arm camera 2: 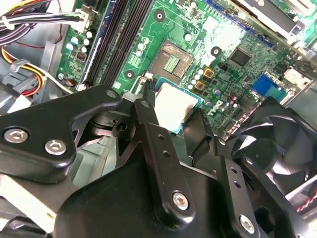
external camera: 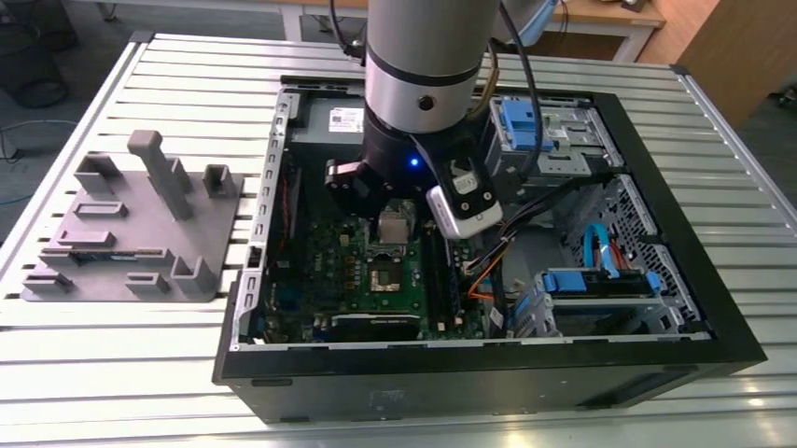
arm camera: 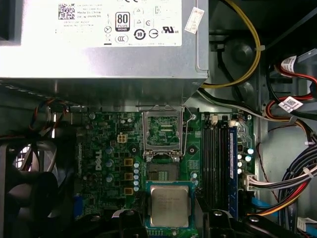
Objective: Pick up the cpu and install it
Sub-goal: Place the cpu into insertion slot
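The cpu (arm camera: pixel 170 205), a flat silver square with a pale rim, sits between my gripper's black fingers (arm camera 2: pixel 148 130) in both wrist views. My gripper (arm camera 2: pixel 174 118) is shut on it and holds it above the green motherboard (arm camera: pixel 106 163). The dark open socket (arm camera: pixel 161 173) lies a short way beyond the cpu, with its metal frame (arm camera: pixel 162 130) swung up. In the exterior view the gripper (external camera: pixel 395 222) hangs inside the open computer case (external camera: pixel 697 308), with the cpu (external camera: pixel 395 225) just above the socket (external camera: pixel 384 278).
A large grey box with a white label (arm camera: pixel 104 39) stands behind the socket. Black memory slots (arm camera: pixel 218 158) and cable bundles (arm camera: pixel 287 188) run on one side, a black fan (arm camera 2: pixel 277 148) on the other. A grey fixture (external camera: pixel 131 224) stands on the slatted table at the exterior view's left.
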